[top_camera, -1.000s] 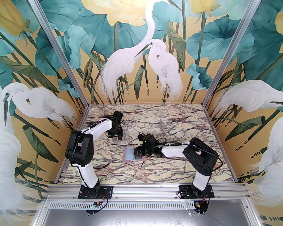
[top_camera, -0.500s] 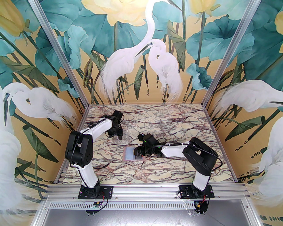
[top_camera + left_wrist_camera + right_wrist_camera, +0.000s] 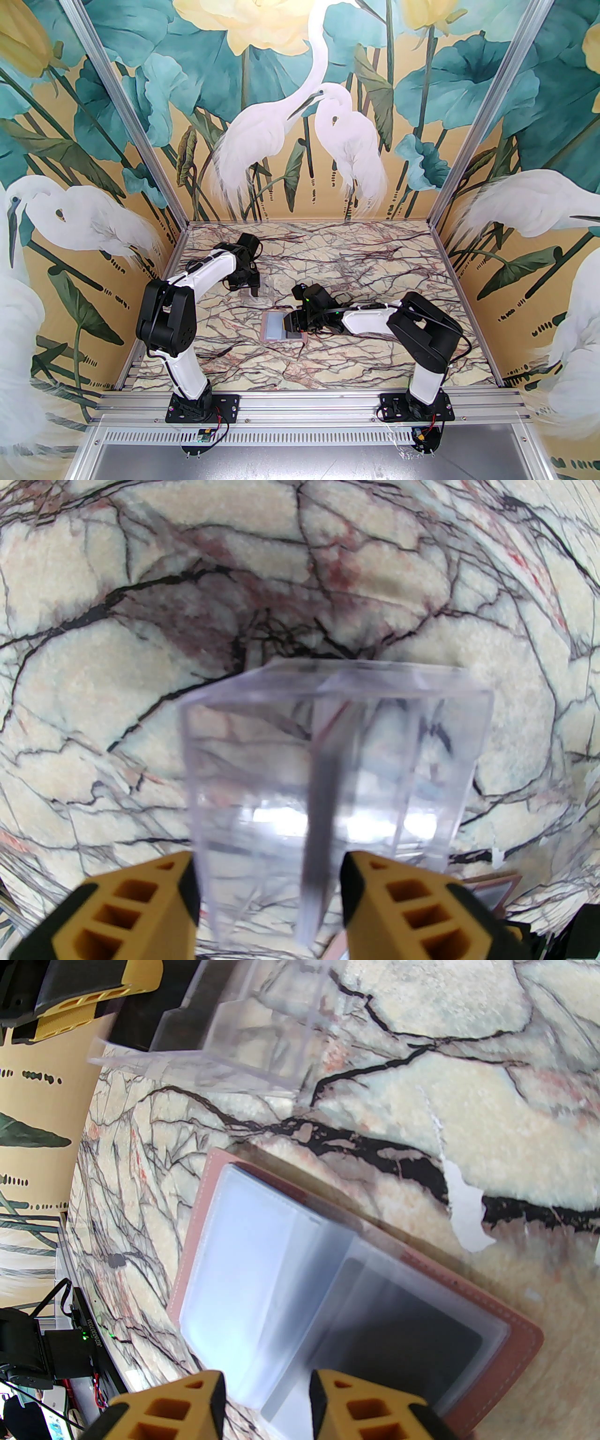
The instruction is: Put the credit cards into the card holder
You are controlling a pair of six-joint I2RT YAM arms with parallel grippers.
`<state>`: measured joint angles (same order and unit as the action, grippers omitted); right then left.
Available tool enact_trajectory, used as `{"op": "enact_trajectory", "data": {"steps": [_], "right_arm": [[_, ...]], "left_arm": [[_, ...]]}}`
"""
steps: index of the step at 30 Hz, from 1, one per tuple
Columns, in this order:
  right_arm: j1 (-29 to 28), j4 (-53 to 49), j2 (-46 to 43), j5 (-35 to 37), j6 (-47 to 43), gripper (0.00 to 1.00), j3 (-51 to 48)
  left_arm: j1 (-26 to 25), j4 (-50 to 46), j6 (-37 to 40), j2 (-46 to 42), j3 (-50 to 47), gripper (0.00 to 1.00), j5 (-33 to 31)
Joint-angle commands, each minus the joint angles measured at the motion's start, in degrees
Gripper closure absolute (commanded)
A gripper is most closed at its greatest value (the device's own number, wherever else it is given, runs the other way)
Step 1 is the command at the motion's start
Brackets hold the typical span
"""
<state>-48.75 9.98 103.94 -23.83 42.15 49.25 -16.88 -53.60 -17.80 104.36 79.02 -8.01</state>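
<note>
Top external: left gripper hangs over the clear plastic box, far left. Right gripper sits on the open card holder, mid-table.

Left wrist: jaws spread, straddling a black credit card standing on edge in the box, presumably lined up for a pinch.

Right wrist: jaws apart over the clear sleeves, likely steadying the holder; contact unclear. A second black card sits sleeved.
</note>
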Motion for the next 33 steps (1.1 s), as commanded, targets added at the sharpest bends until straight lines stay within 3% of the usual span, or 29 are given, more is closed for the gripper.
{"op": "enact_trajectory", "data": {"steps": [1, 7, 33], "right_arm": [[0.0, -0.8, 1.0, -0.4, -0.9, 0.62, 1.5], [0.0, -0.8, 1.1, -0.5, -0.9, 0.62, 1.5], [0.0, -1.3, 2.0, -0.9, -0.9, 0.62, 2.2]], "left_arm": [[-0.2, -0.7, 0.7, -0.7, 0.0, 0.4, -1.0], [-0.1, -1.8, 0.9, -1.3, 0.8, 0.34, -1.9], [-4.4, -3.7, 0.0, 4.3, 3.8, 0.41, -9.4]]}}
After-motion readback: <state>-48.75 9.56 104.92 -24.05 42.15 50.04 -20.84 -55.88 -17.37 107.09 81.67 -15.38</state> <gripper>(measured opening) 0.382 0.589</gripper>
